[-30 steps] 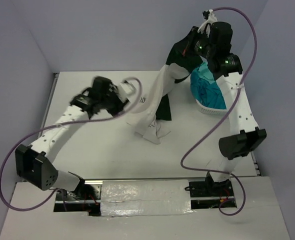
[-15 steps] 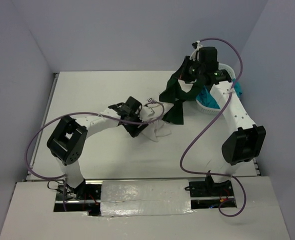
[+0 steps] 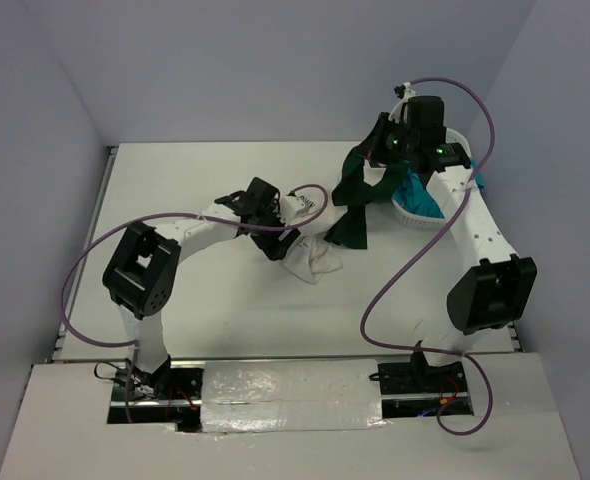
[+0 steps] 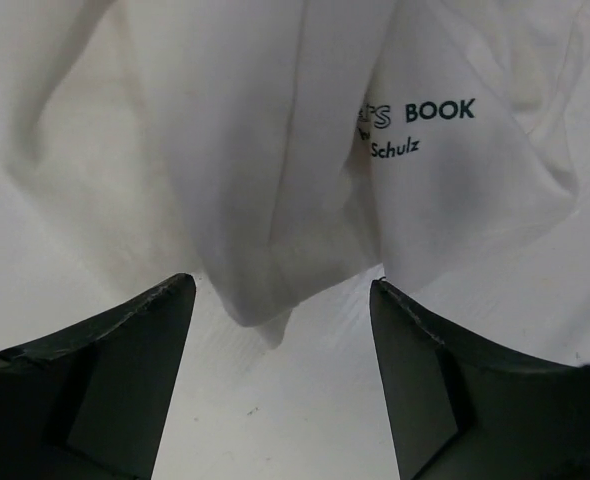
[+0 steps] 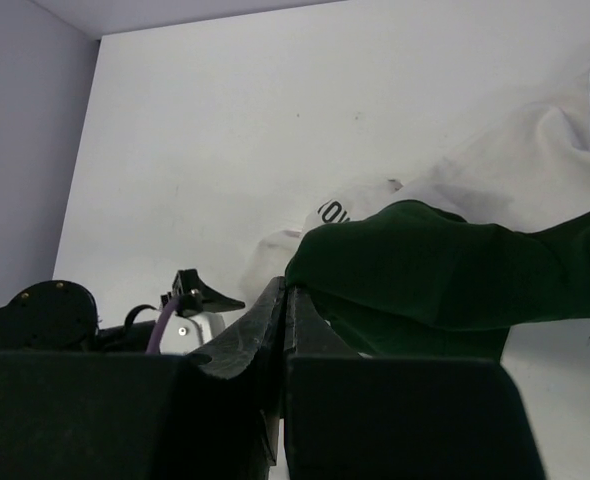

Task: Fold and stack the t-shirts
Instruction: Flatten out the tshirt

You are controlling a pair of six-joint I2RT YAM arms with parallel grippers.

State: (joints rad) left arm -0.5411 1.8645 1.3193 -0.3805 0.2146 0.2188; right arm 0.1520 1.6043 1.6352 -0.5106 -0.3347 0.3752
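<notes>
Left gripper (image 3: 273, 238): jaws apart, empty, low over the white tee (image 3: 317, 258), which lies crumpled on the table (image 3: 190, 180) at centre. In the wrist view a hanging fold of it sits dead ahead, just between the fingertips (image 4: 165, 300). The bunch's long axis runs roughly away from the bases. Right gripper (image 3: 383, 150): jaws together, clamped on a green sleeve of the same tee (image 3: 353, 195), lifted beside the basket (image 3: 422, 219), its tail draping to the table. The left arm is nearer the tee's white body, so the next grab is likely its job.
</notes>
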